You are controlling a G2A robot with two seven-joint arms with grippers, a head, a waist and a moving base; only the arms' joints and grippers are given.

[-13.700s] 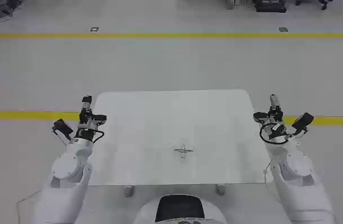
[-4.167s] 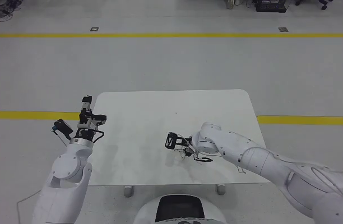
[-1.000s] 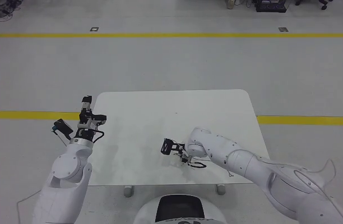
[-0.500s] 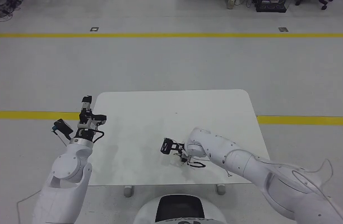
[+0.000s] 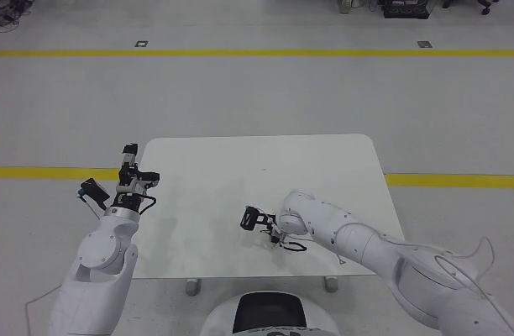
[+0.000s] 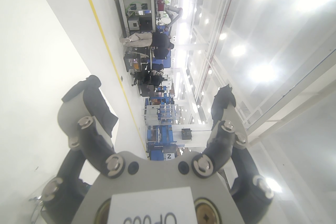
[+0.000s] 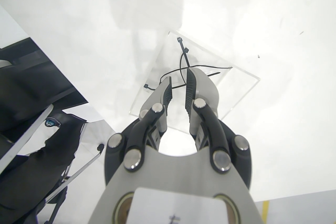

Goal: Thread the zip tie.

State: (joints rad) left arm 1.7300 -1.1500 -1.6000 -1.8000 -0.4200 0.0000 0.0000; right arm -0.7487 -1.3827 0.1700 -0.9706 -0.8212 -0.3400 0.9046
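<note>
Right tool (image 7: 178, 79) sits over a clear plate (image 7: 237, 93), lower centre of the top view. Its fingers are narrowly apart, with a strand of the crossed black zip ties (image 7: 186, 49) between them; grip unconfirmed. Left tool (image 6: 157, 84) is wide open and empty, at the left edge of the surface (image 5: 324, 168).

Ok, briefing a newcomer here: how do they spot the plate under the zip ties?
On the white table, near the robot's edge, the right gripper hangs over a square plate. Unlike the tabletop, it is clear, visible mainly by its edges, with several crossed black zip ties on it.
</note>
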